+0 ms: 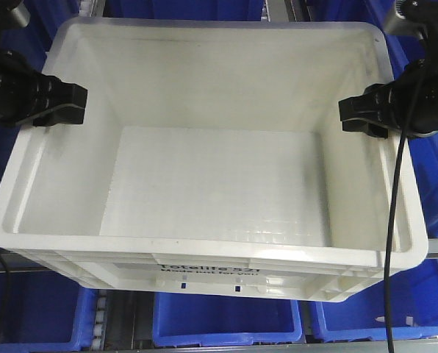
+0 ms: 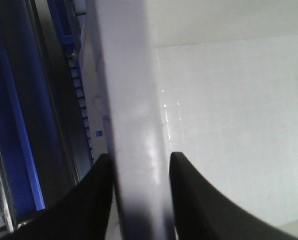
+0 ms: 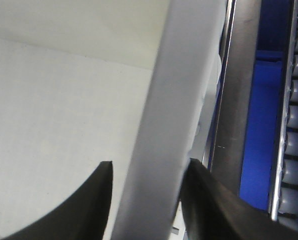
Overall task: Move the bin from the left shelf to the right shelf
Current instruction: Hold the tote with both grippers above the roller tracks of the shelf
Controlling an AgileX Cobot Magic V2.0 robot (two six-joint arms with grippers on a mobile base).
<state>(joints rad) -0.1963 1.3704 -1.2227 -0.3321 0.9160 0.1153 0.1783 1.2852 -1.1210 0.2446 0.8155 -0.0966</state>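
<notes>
The bin (image 1: 204, 248), white and empty, fills most of the front view, its printed side at the lower edge of the frame and its open top toward the camera. It sits squarely in the middle of the picture, over blue bins (image 1: 226, 323) that show below and beside it. From these views it cannot be told whether its base rests on the rack or hangs clear, nor which shelf it is nearest. The left gripper (image 1: 63, 103) sits on the bin's side wall at the upper left of the frame. In the left wrist view its two dark fingers (image 2: 91, 200) stand on either side of the rim (image 2: 134, 100) and lie flush against it, so the jaws look clamped on the bin. The right gripper (image 1: 362, 118) meets the opposite wall at the upper right. In the right wrist view its outer finger touches the rim, but a strip of white wall shows between the inner finger (image 3: 84, 205) and the rim, so it cannot be told whether that pinch is tight or merely straddling. Beyond that rim lie a dark rail (image 3: 239, 125) and a row of grey rollers (image 3: 294, 150) at the right edge of the frame. As a judgement, the two-sided hold is made or nearly made. The carry across to the right shelf, the setting down and the release all appear to be left, since nothing shows the bin placed.
</notes>
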